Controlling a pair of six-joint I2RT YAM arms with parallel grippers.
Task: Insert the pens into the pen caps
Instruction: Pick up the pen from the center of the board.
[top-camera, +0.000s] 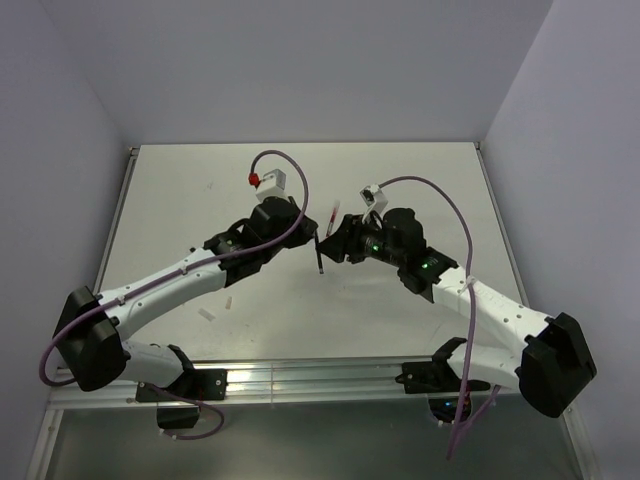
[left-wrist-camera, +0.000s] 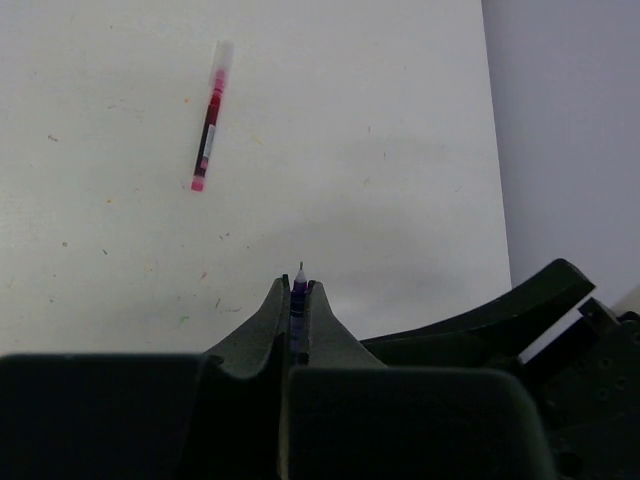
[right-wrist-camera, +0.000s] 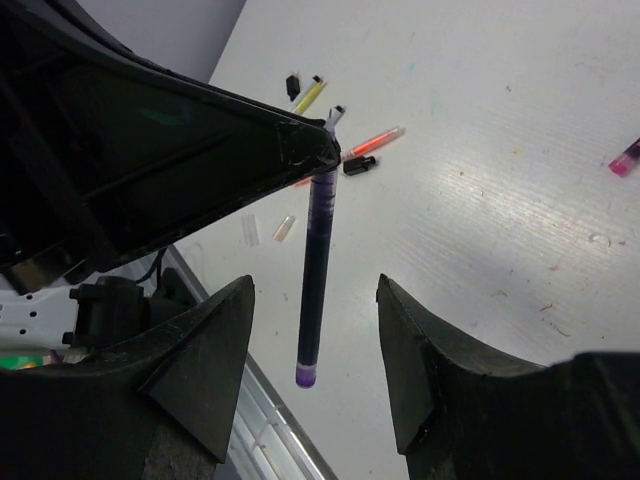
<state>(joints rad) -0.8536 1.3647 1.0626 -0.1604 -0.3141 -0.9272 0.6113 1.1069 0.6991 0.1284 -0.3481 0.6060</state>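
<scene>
You see the left gripper (left-wrist-camera: 298, 290) in matt black plastic, faintly grainy, and the purple pen (right-wrist-camera: 317, 270) pinched in it has a smooth, glossy, slightly see-through plastic barrel. The fingers (right-wrist-camera: 200, 370) of the right gripper (right-wrist-camera: 315, 288), on either side of that pen, look like the same dull black plastic with a fine grain. Beneath both grippers the table (right-wrist-camera: 500, 200) is a matt white board, lightly brushed and flecked with coloured ink smears. Ahead of the left gripper, the red pen (left-wrist-camera: 208, 120) shines, and its cap end is clear plastic. Below the right gripper's fingers, the rail (right-wrist-camera: 265, 425) looks like brushed metal.
</scene>
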